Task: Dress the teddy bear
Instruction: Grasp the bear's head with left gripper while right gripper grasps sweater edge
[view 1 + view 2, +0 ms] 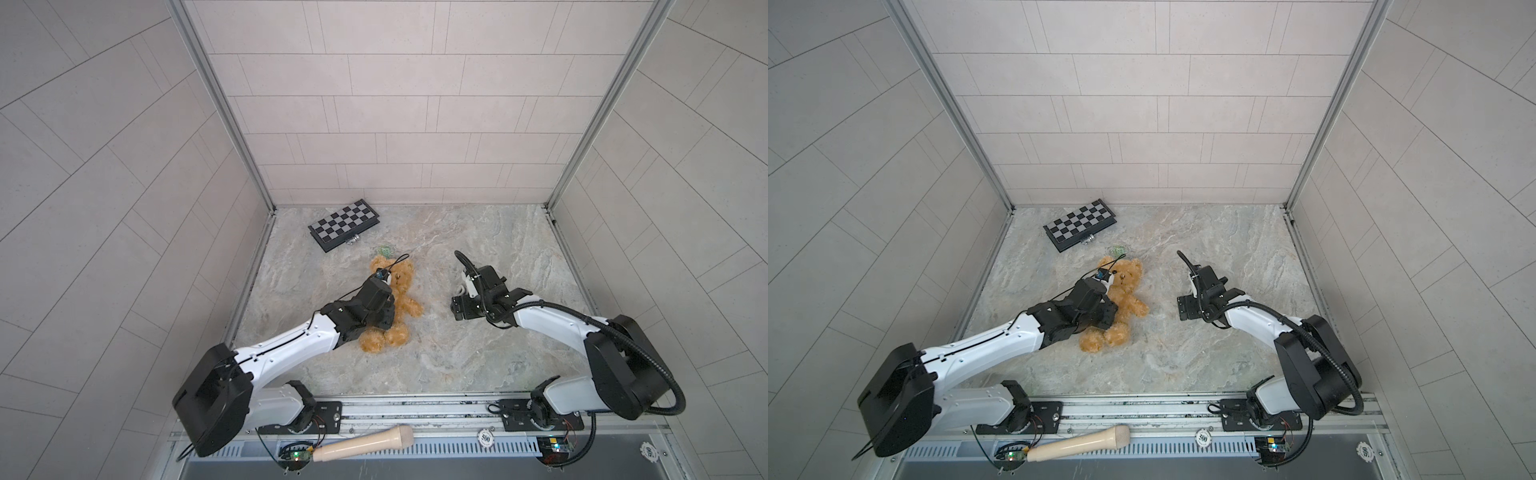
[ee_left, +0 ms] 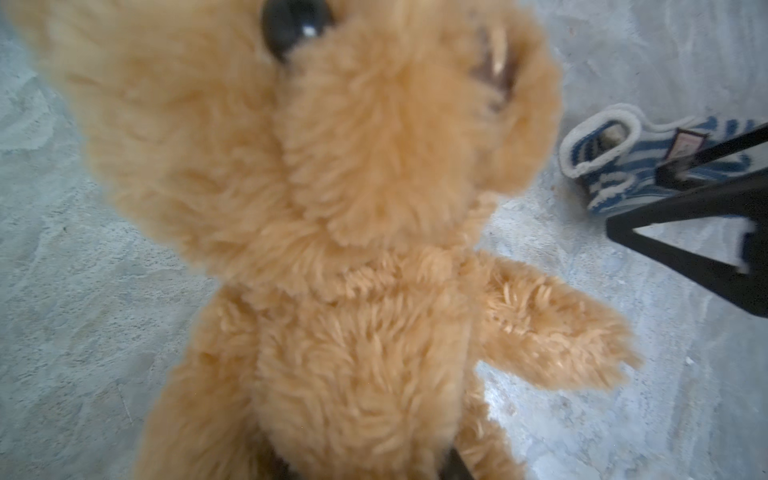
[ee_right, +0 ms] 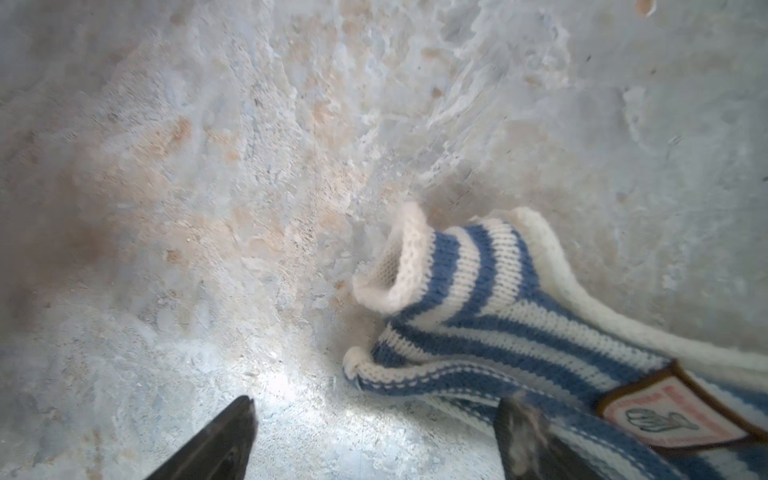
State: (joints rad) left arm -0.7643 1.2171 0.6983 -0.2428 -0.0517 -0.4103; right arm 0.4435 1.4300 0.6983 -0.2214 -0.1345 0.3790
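Note:
The teddy bear (image 1: 405,305) (image 1: 1129,301), fluffy and golden-brown, lies on its back on the marble floor in both top views. My left gripper (image 1: 388,291) (image 1: 1105,291) reaches over its left side. In the left wrist view the bear (image 2: 353,249) fills the frame, and my left gripper (image 2: 370,469) is shut on its lower body, a dark finger pressed into the fur on each side. A blue-and-white striped knitted sweater (image 3: 519,332) (image 2: 615,166) lies on the floor to the bear's right. My right gripper (image 3: 374,440) (image 1: 471,297) stands open over it, one finger (image 3: 523,436) over the sweater's edge.
A folded chessboard (image 1: 344,224) (image 1: 1079,226) lies at the back left, and a small green item (image 1: 384,250) sits just beyond the bear's head. A wooden handle (image 1: 365,444) and poker chips (image 1: 485,436) rest on the front rail. Tiled walls close in three sides.

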